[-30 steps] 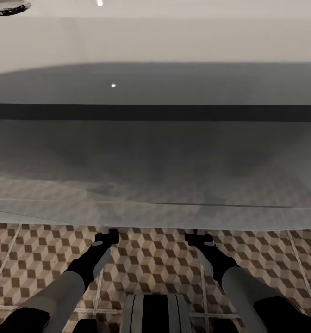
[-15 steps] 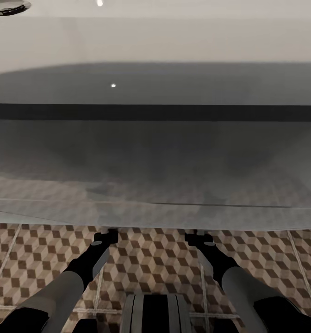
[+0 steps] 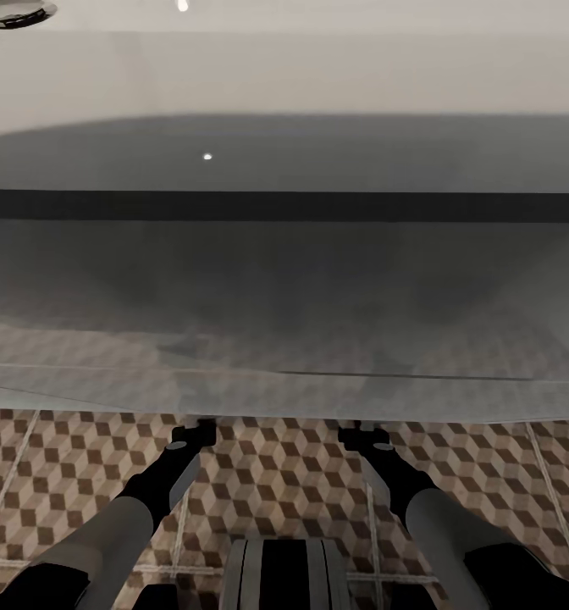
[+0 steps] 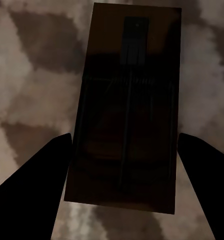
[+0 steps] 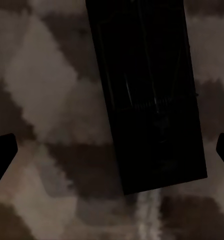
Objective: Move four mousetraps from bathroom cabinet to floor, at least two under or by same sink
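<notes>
Pale glossy white sink basin [image 3: 284, 76] spans most of the head view, w/ a round metal drain [image 3: 13, 12] at its far left corner and its near rim overhanging both forearms. Below it, bathroom floor of brown, beige and grey cube-pattern tiles [image 3: 276, 483] w/ pale grout lines. Both arms reach fwd under the basin rim.

Left claw [image 4: 124, 165]: fingers closed, gripping both side edges of a flat dark-brown rectangular mousetrap w/ wire spring [image 4: 127, 105] lying on the tiles.

Right claw [image 5: 112, 150]: fingers far apart, open, clear of a second dark-brown flat mousetrap [image 5: 147, 95], which lies slightly skewed on the tiles between them.
</notes>
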You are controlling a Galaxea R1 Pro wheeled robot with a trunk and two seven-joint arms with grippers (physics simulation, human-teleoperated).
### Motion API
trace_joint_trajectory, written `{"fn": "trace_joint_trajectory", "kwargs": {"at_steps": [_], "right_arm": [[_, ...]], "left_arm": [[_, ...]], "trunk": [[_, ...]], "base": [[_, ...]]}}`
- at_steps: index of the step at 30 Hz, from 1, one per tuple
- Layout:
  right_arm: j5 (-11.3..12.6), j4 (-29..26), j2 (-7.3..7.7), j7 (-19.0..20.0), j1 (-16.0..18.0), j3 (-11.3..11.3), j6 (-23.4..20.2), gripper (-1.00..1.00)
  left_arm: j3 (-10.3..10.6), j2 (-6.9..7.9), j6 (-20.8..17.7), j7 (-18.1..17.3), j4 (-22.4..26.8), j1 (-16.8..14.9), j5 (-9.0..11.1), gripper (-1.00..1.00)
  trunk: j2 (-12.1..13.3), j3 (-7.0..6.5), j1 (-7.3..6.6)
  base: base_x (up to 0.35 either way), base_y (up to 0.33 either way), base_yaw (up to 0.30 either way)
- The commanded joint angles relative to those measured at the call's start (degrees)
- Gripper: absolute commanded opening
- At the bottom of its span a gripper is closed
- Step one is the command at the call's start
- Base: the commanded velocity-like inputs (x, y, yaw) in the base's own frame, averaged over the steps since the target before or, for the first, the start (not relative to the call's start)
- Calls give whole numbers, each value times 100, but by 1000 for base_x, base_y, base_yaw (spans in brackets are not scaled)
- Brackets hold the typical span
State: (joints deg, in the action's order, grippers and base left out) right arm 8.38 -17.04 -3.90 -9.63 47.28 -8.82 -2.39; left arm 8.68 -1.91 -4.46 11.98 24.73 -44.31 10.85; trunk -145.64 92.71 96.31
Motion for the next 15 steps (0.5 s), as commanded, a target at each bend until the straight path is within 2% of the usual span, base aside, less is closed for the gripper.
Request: {"fn": "trace_joint_trajectory", "kwargs": {"at_steps": [1, 15], "right_arm": [[59, -10, 3, -39, 0, -49, -25, 100], [59, -10, 3, -39, 0, -49, -17, 100]], "left_arm": [[29, 7, -27, 50, -145, 1, 84, -100], [29, 7, -10, 50, -144, 1, 70, -100]], "trunk": [[-1, 3, 0], [-1, 3, 0]], "base": [[0, 0, 0], [0, 0, 0]]}}
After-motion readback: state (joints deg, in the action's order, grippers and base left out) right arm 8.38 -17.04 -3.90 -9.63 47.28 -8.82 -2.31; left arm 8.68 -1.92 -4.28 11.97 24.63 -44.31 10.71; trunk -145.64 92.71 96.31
